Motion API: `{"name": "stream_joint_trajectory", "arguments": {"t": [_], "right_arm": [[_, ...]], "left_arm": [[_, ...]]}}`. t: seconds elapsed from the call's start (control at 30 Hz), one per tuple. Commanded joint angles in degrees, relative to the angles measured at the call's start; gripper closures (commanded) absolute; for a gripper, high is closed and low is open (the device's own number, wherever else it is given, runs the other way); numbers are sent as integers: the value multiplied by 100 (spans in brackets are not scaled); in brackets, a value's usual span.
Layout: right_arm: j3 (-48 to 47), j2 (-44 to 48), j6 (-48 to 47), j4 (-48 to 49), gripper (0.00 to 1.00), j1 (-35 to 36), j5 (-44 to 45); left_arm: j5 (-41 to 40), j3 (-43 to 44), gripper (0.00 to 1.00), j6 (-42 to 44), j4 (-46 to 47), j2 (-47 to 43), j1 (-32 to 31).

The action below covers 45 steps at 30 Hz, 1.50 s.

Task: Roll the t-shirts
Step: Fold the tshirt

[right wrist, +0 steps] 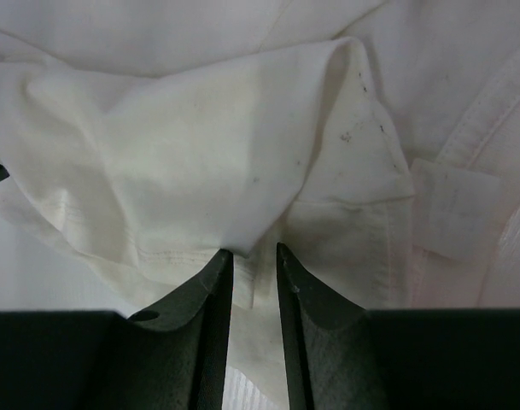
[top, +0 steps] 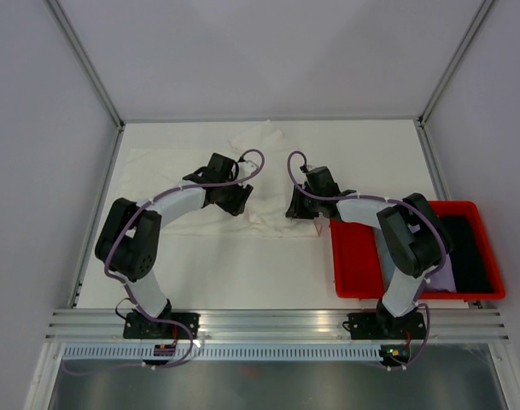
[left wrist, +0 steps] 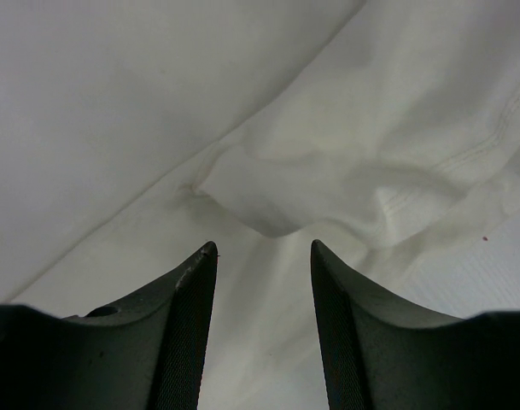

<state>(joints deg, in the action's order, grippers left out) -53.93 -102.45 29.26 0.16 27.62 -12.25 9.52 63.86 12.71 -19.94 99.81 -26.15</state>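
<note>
Across the far middle of the bench, the cream t-shirt lies spread and wrinkled. Both arms bend in over its near edge, apparently to gather a fold for rolling. The left tool hangs with its jaws well apart over a rounded fold, holding nothing. The right tool stands at a slim gap against a stitched hem; whether it pinches the cloth I cannot tell. Bare bench lies toward the arms' bases, but the red bin sits close beside the right arm and likely limits its sweep.
</note>
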Motion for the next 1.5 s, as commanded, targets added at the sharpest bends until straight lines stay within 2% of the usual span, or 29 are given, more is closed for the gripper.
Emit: {"name": "stream_joint_trajectory", "arguments": {"t": [0.0,0.17,0.37,0.77,0.83,0.93,1.03,1.07,1.17,1.47], "right_arm": [[49,-3,98,318,68,-11,-93],[41,6,98,326,70,-11,3],[67,68,28,239,79,-11,30],[-12,120,-87,212,85,-11,3],[14,129,-60,238,88,-2,-5],[23,129,-16,309,95,-11,-32],[6,190,1,300,100,-11,-58],[-21,199,1,283,100,-2,-67],[-56,305,-51,195,100,-11,-49],[14,806,-87,-155,100,-11,82]], "left_arm": [[348,162,47,-532,342,179,-4],[384,118,47,-805,500,241,-4],[656,197,48,-972,614,258,-4],[358,162,53,-876,702,425,-4],[332,189,54,-858,702,434,-4],[472,189,60,-867,694,452,-4],[516,241,73,-858,685,548,-4],[559,259,82,-849,685,557,-4],[727,277,97,-823,694,548,-4],[472,162,98,-533,396,48,5]]}}
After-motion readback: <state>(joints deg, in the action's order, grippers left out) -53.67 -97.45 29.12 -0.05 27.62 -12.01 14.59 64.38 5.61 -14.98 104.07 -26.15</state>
